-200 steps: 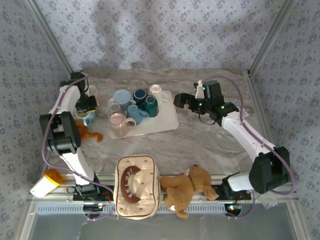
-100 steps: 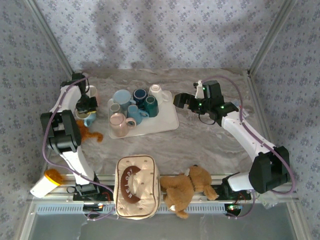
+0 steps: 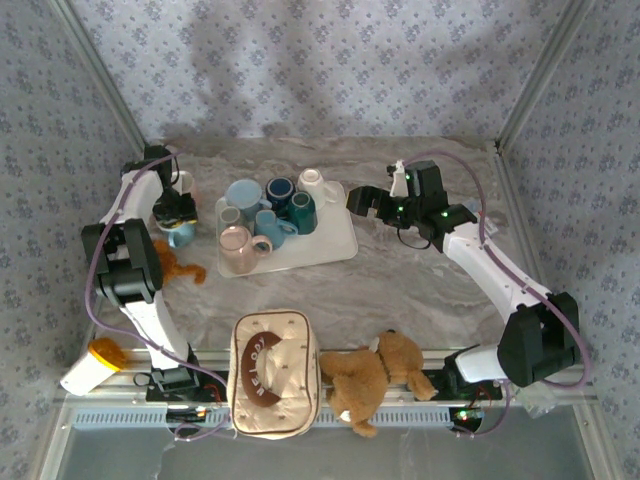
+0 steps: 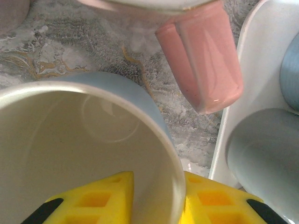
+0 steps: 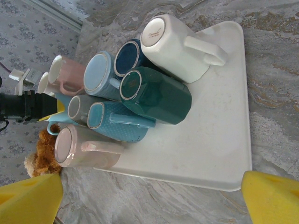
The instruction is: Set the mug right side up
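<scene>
A light blue mug (image 4: 140, 98) with a white inside stands mouth up on the marble table, left of the tray (image 3: 335, 240). In the top view this mug (image 3: 180, 237) is under my left gripper (image 3: 175, 212). My left gripper (image 4: 156, 177) straddles its rim, one yellow finger (image 4: 100, 198) inside and the other outside. The jaws are slightly apart, with a gap between the inner finger and the wall. My right gripper (image 3: 358, 200) hovers wide open to the right of the tray, holding nothing. In its own view the right gripper (image 5: 152, 186) faces the tray (image 5: 210, 140).
Several mugs lie or stand upside down on the tray, among them a white one (image 5: 173, 44) and a dark green one (image 5: 156, 95). A pink mug (image 4: 201, 60) stands close beside the blue one. A teddy bear (image 3: 375, 375), a bag (image 3: 272, 372) and a small plush (image 3: 175, 265) lie nearer the front.
The left gripper's jaws have parted from their tight hold on the blue mug's rim. The right arm has hardly moved.
</scene>
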